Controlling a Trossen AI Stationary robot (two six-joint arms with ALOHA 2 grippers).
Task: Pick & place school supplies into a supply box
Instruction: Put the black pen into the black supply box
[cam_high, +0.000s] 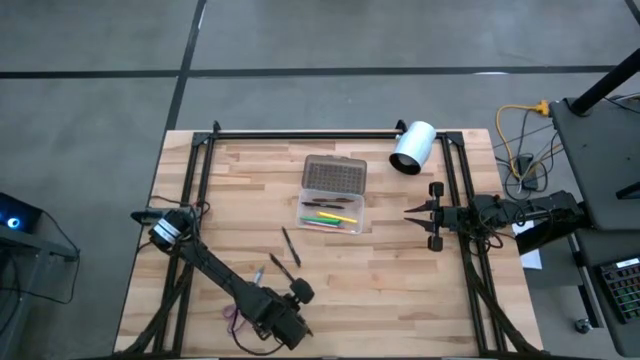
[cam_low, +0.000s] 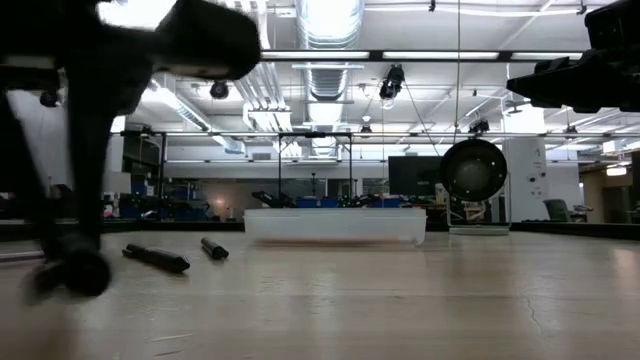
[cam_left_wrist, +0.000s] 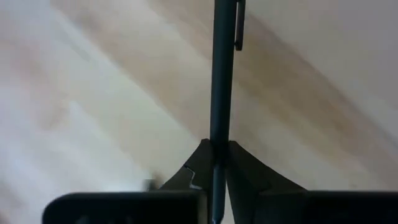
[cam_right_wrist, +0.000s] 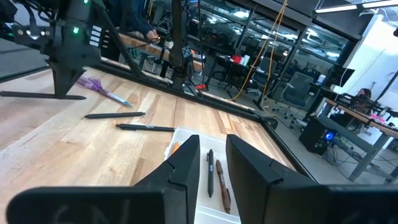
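The supply box (cam_high: 333, 196) sits mid-table, its dotted lid (cam_high: 335, 174) lying open on the far side. Green, yellow and orange pens lie in its clear tray (cam_high: 330, 217). Two black pens (cam_high: 290, 245) (cam_high: 283, 268) lie loose near it. Purple scissors (cam_high: 232, 315) rest by the near edge. My left gripper (cam_left_wrist: 217, 152) is low over the near part of the table (cam_high: 262, 325), shut on a dark pen (cam_left_wrist: 219, 74). My right gripper (cam_high: 410, 212) hovers open to the right of the box, with the tray (cam_right_wrist: 199, 186) showing between its fingers. My left gripper pinches the dark pen's barrel (cam_left_wrist: 217, 134) between its two fingertips, which lie across it. The long clip end (cam_left_wrist: 237, 25) sticks out well ahead and a short piece runs back between the fingers. I cannot tell whether the pen is clear of the table.
A white cylinder (cam_high: 413, 147) with a dark opening lies at the far right corner. A black frame rail (cam_high: 300, 133) runs along the far edge, with struts down both sides. Bare wood lies between the box and my right gripper. Cables and equipment stand off the table's right side.
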